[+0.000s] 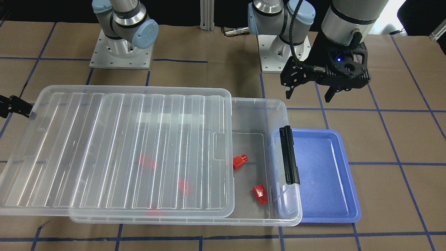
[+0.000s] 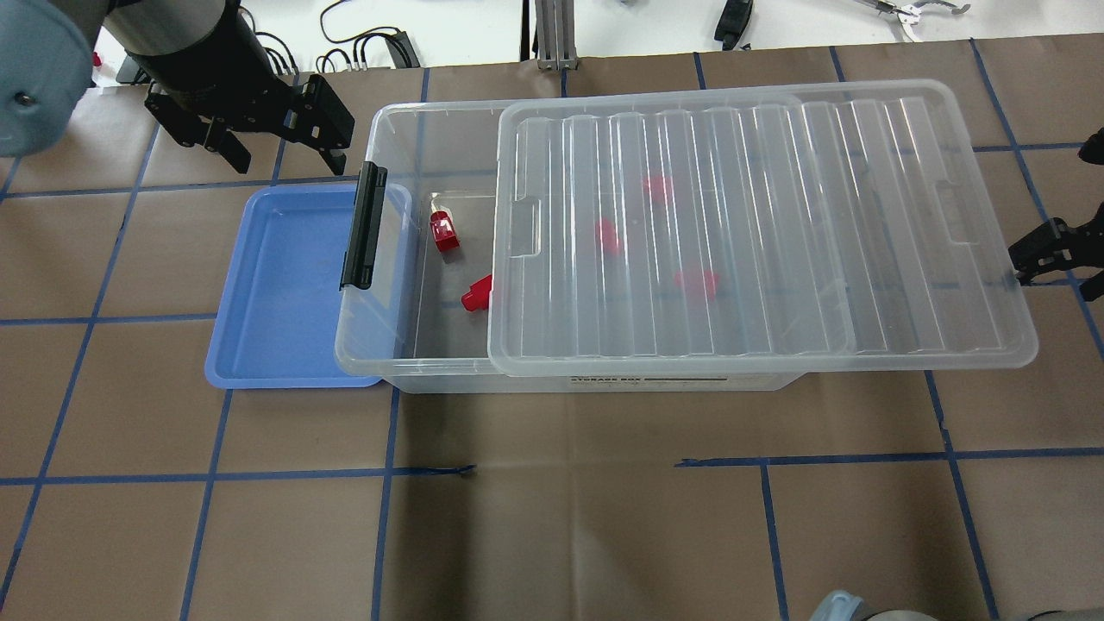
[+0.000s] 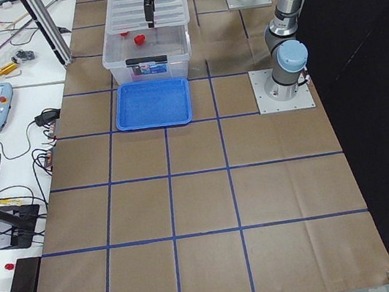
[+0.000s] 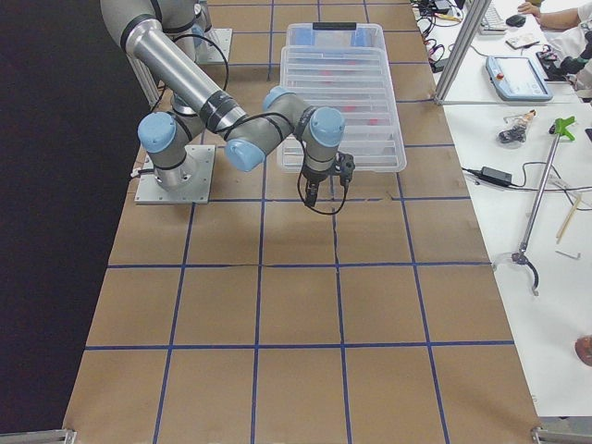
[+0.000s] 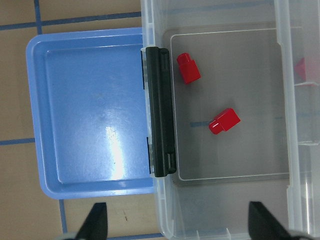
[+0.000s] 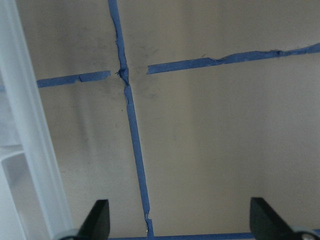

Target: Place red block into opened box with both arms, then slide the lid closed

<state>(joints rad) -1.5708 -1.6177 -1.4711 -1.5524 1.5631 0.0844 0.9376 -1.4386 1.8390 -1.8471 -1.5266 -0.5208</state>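
The clear box lies across the table with its black latch bar at one short end. The ribbed lid covers most of it, leaving a strip open by the latch. Two red blocks lie in that open strip, also seen in the left wrist view. More red blocks show blurred under the lid. My left gripper hangs open and empty above the table beyond the box's latch-end corner. My right gripper is open and empty just past the lid's far end.
A blue tray lies empty against the box's latch end, partly under it. Brown paper with a blue tape grid covers the table. Both arm bases stand behind the box. Benches with tools flank the table's side opposite the arm bases.
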